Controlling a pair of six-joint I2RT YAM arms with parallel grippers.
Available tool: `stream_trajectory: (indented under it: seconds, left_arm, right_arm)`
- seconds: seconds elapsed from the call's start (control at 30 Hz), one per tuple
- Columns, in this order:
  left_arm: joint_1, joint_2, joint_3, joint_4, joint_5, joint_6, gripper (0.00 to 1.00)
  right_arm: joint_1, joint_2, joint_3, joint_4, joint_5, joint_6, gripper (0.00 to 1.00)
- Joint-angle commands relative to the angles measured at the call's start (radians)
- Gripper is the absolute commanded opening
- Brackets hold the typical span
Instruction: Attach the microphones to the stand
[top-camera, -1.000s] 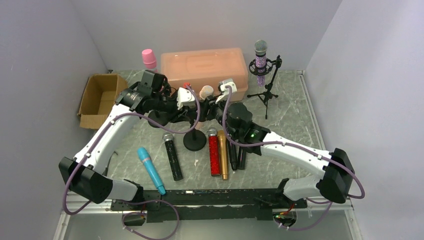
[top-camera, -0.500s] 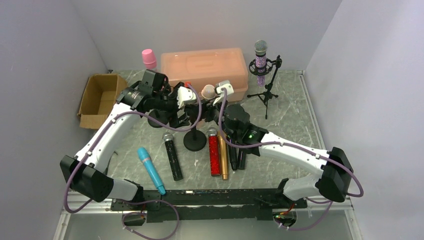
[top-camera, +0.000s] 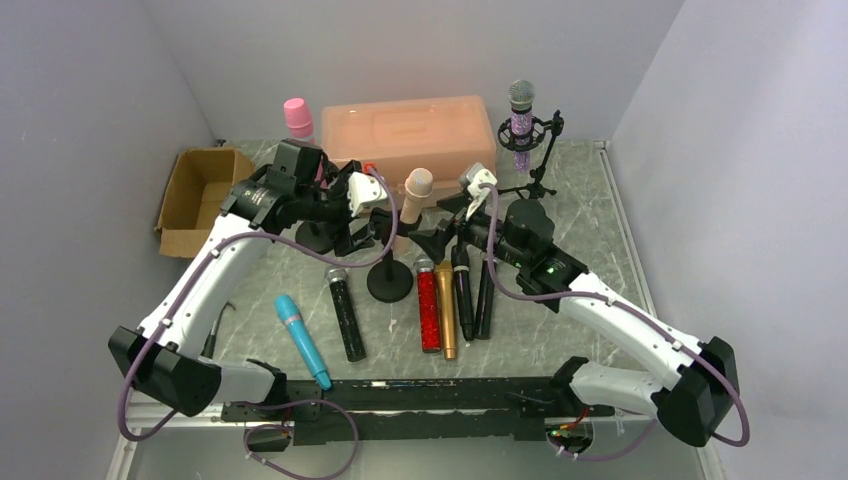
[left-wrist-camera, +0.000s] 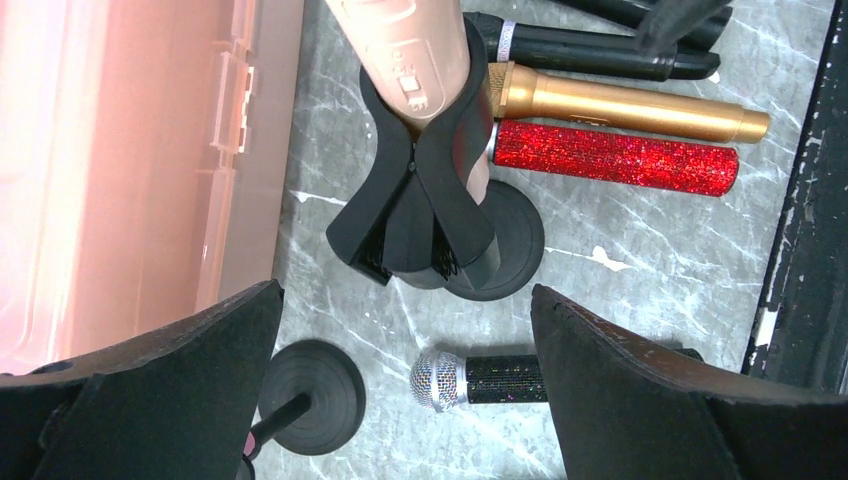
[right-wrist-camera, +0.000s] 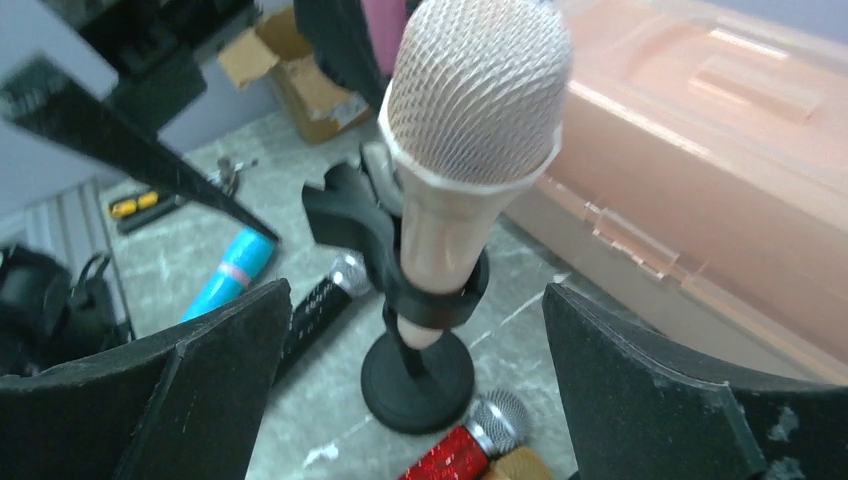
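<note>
A peach microphone (top-camera: 417, 190) stands head-up in the black clip (left-wrist-camera: 430, 190) of a round-based stand (top-camera: 389, 283). My left gripper (top-camera: 368, 232) is just left of it and open, jaws wide and empty (left-wrist-camera: 405, 290). On the other side, slightly apart, my right gripper (top-camera: 440, 225) is open and empty too (right-wrist-camera: 416, 290). A purple glitter microphone (top-camera: 521, 125) sits on a tripod stand at the back right. A pink microphone (top-camera: 297, 115) stands at the back left. Teal (top-camera: 300, 340), black glitter (top-camera: 345, 312), red glitter (top-camera: 428, 305), gold (top-camera: 446, 310) and plain black (top-camera: 463, 290) microphones lie on the table.
A pink plastic case (top-camera: 415, 135) fills the back middle, right behind the stand. A cardboard box (top-camera: 200, 200) sits at the left. A second round stand base (left-wrist-camera: 310, 395) stands under my left gripper. The tripod's legs (top-camera: 530, 195) spread behind my right arm.
Both grippers have opened and let go of the peach microphone, which stays in the clip. My right arm has pulled back to the right; the left has drawn slightly left.
</note>
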Motion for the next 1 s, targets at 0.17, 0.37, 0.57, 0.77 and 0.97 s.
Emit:
stream_trajectory:
  seconds: [0.17, 0.37, 0.57, 0.77, 0.97]
  left_arm:
    - [0.002, -0.054, -0.011, 0.026, -0.057, -0.045, 0.99]
    - [0.002, -0.076, 0.025, -0.023, -0.033, -0.082, 0.99]
    - [0.002, -0.105, 0.04, -0.06, -0.039, -0.113, 0.99]
    - [0.002, -0.119, 0.025, -0.072, -0.061, -0.123, 0.99]
    - [0.002, -0.109, 0.041, -0.09, -0.087, -0.14, 0.99]
  right_arm:
    - [-0.099, 0.075, 0.014, -0.071, -0.342, -0.148, 0.99]
    - [-0.132, 0.192, 0.047, 0.027, -0.398, -0.123, 0.99]
    - [-0.15, 0.253, 0.038, 0.203, -0.419, -0.035, 0.93]
    - [-0.155, 0.291, 0.046, 0.282, -0.448, 0.008, 0.86]
    - [-0.154, 0.361, 0.09, 0.287, -0.48, 0.035, 0.65]
